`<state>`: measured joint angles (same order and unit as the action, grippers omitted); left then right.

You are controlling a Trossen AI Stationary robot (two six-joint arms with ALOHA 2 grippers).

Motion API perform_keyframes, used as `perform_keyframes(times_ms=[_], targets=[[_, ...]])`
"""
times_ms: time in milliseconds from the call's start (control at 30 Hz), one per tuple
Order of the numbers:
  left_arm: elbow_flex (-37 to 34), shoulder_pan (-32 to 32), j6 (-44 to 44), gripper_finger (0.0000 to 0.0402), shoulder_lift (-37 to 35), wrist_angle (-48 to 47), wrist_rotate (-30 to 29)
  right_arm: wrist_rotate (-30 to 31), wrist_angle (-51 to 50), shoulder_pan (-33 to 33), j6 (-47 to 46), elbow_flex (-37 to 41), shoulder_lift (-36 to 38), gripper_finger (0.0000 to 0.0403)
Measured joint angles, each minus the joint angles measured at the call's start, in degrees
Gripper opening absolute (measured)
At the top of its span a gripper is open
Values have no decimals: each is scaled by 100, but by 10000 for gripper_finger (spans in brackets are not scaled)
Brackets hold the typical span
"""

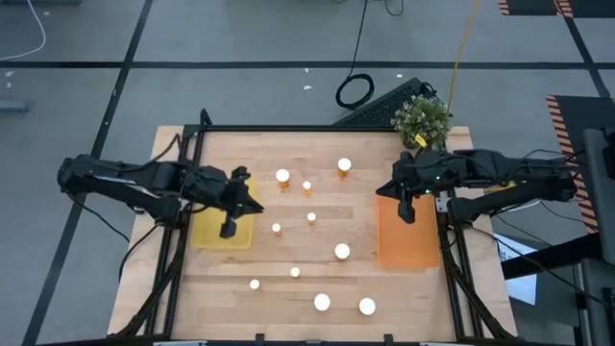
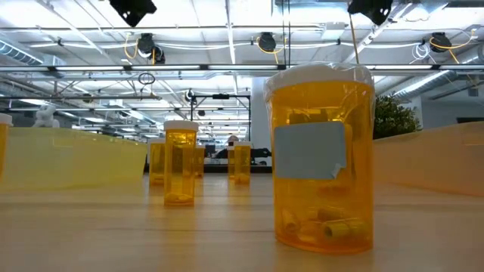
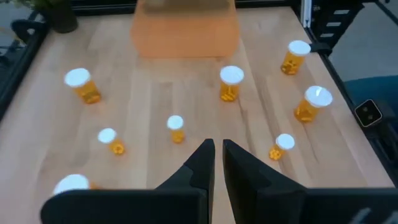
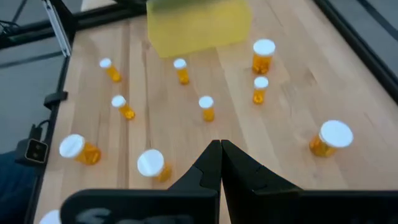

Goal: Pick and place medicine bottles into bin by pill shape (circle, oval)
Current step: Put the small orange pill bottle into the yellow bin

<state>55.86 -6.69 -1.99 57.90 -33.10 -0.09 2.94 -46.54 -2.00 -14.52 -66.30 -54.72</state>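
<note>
All ten bottles (image 1: 341, 252) stood loose on the table (image 1: 288, 240) between our claws, neither bin filled. Our left claw (image 1: 229, 229) hung clenched over the yellow bin (image 1: 219, 236), right claw (image 1: 407, 210) clenched over the orange bin (image 1: 408, 245). We judged sorting unstarted.

Pill shapes unreadable, several items cropped.
Pills in the medicine bottles (image 1: 341, 252) are too small to be told from above; a bottle cap (image 3: 73, 183) is partly hidden behind the left wrist; the orange bin (image 3: 184, 28) is blurred and cropped.
</note>
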Motion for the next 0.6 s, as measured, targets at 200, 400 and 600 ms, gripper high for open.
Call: perform_keyframes(times_ms=[200,400,600], targets=[[-245,-262,-458,91,403,172,-312,0,438,0,48,487,-10,0],[-118,-474,-475,166,1142,165,-534,0,944,0,20,1093,-7,0],[98,-506,-482,215,1760,156,-556,-2,1707,-6,-146,1838,-8,0]])
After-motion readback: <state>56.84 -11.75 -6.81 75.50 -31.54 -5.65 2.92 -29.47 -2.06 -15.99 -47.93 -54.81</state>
